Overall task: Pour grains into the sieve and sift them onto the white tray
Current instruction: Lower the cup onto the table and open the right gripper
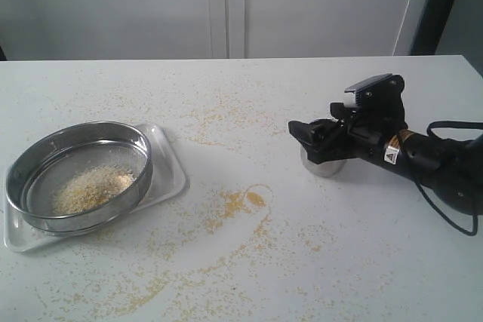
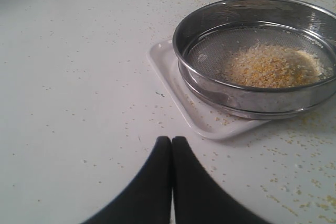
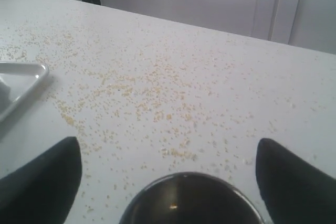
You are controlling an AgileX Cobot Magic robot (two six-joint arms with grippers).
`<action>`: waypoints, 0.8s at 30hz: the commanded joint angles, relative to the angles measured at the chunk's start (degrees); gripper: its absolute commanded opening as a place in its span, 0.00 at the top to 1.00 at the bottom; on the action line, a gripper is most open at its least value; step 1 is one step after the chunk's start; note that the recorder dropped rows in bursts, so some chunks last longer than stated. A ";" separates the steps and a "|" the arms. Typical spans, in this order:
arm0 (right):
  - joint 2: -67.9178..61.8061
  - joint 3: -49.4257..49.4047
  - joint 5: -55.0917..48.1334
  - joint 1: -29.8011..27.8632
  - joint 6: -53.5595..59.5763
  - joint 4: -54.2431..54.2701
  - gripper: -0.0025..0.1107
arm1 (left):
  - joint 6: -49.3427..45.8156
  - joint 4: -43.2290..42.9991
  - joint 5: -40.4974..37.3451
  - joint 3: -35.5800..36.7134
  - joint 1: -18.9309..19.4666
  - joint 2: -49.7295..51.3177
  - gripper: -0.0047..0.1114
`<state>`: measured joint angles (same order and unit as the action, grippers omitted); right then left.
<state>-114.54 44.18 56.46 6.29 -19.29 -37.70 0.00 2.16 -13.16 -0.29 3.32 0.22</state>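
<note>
Left gripper point(image 2: 171, 144): near sieve point(image 1: 75, 224), fingers pressed together, nothing held. Sieve sits on white tray point(image 1: 169, 175), whose rim shows beyond sieve. Grains point(image 1: 92, 188): heap on sieve mesh. Stray grains point(image 1: 240, 203): scattered over table point(image 1: 377, 262) right of sieve. Steel cup point(image 1: 323, 165): upright, well right of sieve. Right gripper point(image 1: 311, 135): jaws wide, straddling cup, gap each side, gripping nothing.

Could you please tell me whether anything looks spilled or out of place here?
Yes: grains are strewn across the table, thickest in a patch beside the tray; they belong in the sieve, which holds only a small heap.
</note>
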 commanded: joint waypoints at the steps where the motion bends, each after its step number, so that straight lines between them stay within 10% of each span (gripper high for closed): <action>1: 3.24 -0.21 -1.20 -0.61 -2.19 -0.89 0.24 | 0.00 0.60 0.08 0.29 0.00 -0.22 0.95; 10: 11.27 -0.21 -6.24 -0.61 -4.09 -2.75 0.39 | 0.00 0.60 0.08 0.29 0.00 -0.22 0.95; 24: 25.93 -0.21 -27.27 -0.49 -11.46 -15.14 0.95 | 0.00 0.60 0.08 0.29 0.00 -0.22 0.95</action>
<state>-91.77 44.08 33.26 6.29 -28.71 -49.29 0.00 2.16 -13.16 -0.29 3.32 0.22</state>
